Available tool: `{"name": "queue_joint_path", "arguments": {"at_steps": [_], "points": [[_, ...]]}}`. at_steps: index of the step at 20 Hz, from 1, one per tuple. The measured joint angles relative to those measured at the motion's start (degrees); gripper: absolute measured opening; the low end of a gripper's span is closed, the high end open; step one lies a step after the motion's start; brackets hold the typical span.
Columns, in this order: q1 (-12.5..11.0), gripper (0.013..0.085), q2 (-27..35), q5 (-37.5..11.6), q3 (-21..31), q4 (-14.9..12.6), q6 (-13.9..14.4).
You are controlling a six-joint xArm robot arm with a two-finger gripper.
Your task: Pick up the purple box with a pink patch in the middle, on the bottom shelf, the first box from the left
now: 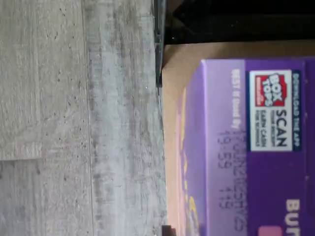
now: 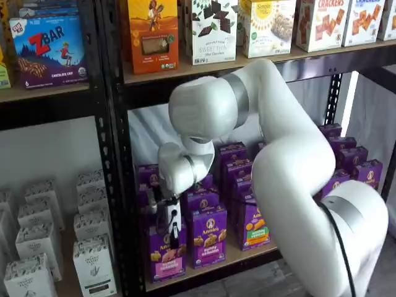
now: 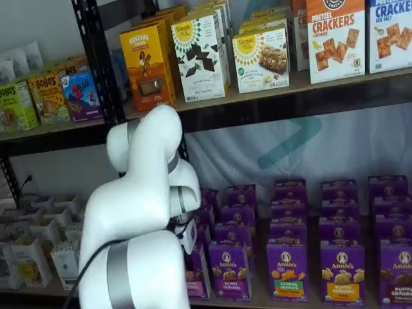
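The purple box (image 2: pixel 166 255) with a pink patch stands upright at the left front of the bottom shelf (image 2: pixel 247 252). In a shelf view the arm partly hides the box (image 3: pixel 195 275). My gripper (image 2: pixel 168 224) hangs right above the box's top, its black fingers down at the upper edge. No gap between the fingers shows, so I cannot tell whether it is open or shut. In the wrist view, turned on its side, the box's purple top (image 1: pixel 256 147) with a Box Tops label fills much of the picture, on the tan shelf board (image 1: pixel 172 98).
Like purple boxes stand beside it: one with a purple band (image 2: pixel 208 238), one with a green patch (image 2: pixel 253 226), and more rows behind. A black rack post (image 2: pixel 111 154) stands just left. White cartons (image 2: pixel 93 266) fill the neighbouring rack. Grey floor (image 1: pixel 74 123) lies below the shelf edge.
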Motion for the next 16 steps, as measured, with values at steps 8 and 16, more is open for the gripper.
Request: {"name": "queue_joint_path", "arguments": {"at_steps": [8,16], "points": [[0.24,0.041,-1.58,-0.11,2.0,1.71,-1.28],[0.49,0.033,-3.28,-1.05,4.21,0.85,-0.28]]}}
